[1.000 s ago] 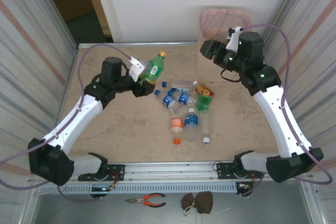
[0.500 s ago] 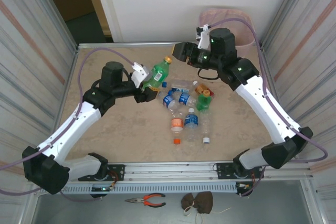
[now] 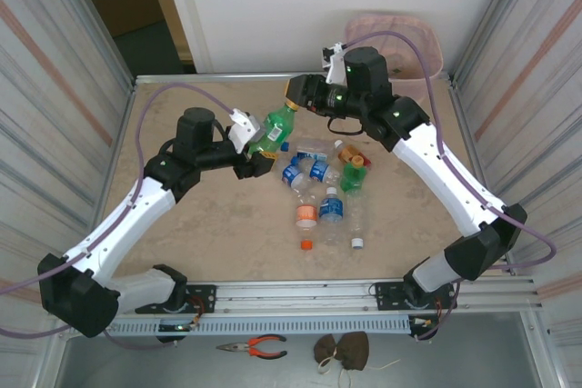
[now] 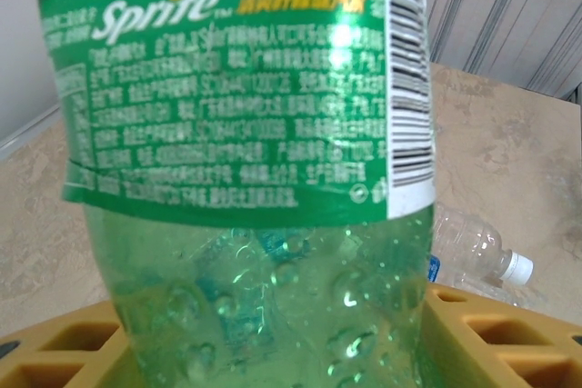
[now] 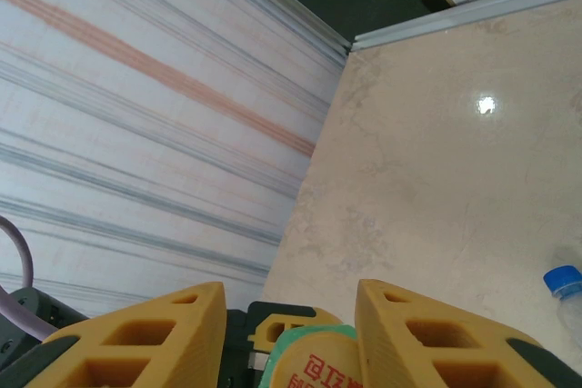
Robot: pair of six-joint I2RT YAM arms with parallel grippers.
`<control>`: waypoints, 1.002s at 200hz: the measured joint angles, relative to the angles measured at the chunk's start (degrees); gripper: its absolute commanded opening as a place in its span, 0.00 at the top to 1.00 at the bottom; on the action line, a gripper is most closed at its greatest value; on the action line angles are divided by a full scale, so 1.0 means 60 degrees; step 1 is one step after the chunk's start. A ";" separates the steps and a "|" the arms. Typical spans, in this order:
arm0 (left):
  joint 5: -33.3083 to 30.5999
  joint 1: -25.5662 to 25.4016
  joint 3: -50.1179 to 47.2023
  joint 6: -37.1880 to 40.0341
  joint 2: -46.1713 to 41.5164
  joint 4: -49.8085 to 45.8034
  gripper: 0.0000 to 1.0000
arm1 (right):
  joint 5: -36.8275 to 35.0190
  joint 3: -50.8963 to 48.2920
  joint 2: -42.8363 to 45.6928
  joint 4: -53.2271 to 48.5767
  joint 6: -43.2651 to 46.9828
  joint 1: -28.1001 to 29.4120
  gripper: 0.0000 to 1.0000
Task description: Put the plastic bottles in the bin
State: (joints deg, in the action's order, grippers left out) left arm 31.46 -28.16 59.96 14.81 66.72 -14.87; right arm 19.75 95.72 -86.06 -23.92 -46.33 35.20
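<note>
The left gripper (image 4: 273, 352) is clamped on the lower body of a green Sprite bottle (image 3: 273, 126), whose clear green wall fills the gap between the yellow fingers (image 4: 496, 338) on either side. The bottle is raised off the marbled tabletop (image 3: 200, 224) and tilted, base toward the left arm and neck pointing up toward the bin (image 3: 423, 47), from which it is well apart on the left. The right gripper (image 3: 295, 95) meets it at the neck end. In the right wrist view the bottle's cap (image 5: 309, 361), printed with red characters, sits between that gripper's yellow fingers (image 5: 409, 333); the jaws are narrow around it, but I cannot tell whether they press on it. The right arm's wrist lies between the held bottle and the bin, crossing the bin's left side in the overhead view. The other plastic bottles (image 3: 323, 179) lie in a loose heap on the table, near-left of the bin and below the held bottle. Among them are a green one with a yellow cap (image 3: 353, 174), one with an orange label (image 3: 306, 213) and one with a blue label (image 3: 331, 206). Other bottles in the heap have their caps on: blue (image 3: 284, 145), orange (image 3: 306, 244) and white (image 3: 357, 243).
</note>
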 measured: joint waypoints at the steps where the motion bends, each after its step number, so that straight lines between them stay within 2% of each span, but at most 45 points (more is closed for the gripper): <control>1: 0.0000 0.0000 0.0000 0.0000 0.0000 -0.0004 0.48 | 0.0000 0.0000 0.0000 0.0000 0.0000 0.0004 0.61; 51: -0.0029 -0.0018 -0.0040 0.0000 -0.0033 0.0040 0.48 | -0.0525 0.0011 0.0000 -0.0098 0.0018 0.0135 0.55; 87: -0.0029 -0.0062 -0.0055 0.0000 -0.0102 0.0237 0.48 | -0.0710 0.0011 -0.0011 -0.0346 0.0044 0.0171 0.56; 161: -0.0076 -0.0080 -0.0062 -0.0007 -0.0157 0.0251 0.47 | -0.0718 -0.0004 -0.0018 -0.0237 -0.0091 0.0222 0.73; 183: -0.0120 -0.0124 -0.0062 -0.0047 -0.0157 0.0248 0.42 | -0.0721 -0.0036 -0.0018 -0.0219 -0.0131 0.0222 0.76; 200: -0.0157 -0.0124 -0.0062 -0.0113 -0.0157 0.0248 0.33 | -0.0732 -0.0047 -0.0018 -0.0197 -0.0138 0.0222 0.76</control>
State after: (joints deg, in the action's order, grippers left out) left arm 30.52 -28.91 59.59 14.13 65.78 -13.39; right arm 15.35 95.44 -86.17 -25.10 -47.16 36.53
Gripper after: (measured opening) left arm 0.621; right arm 0.303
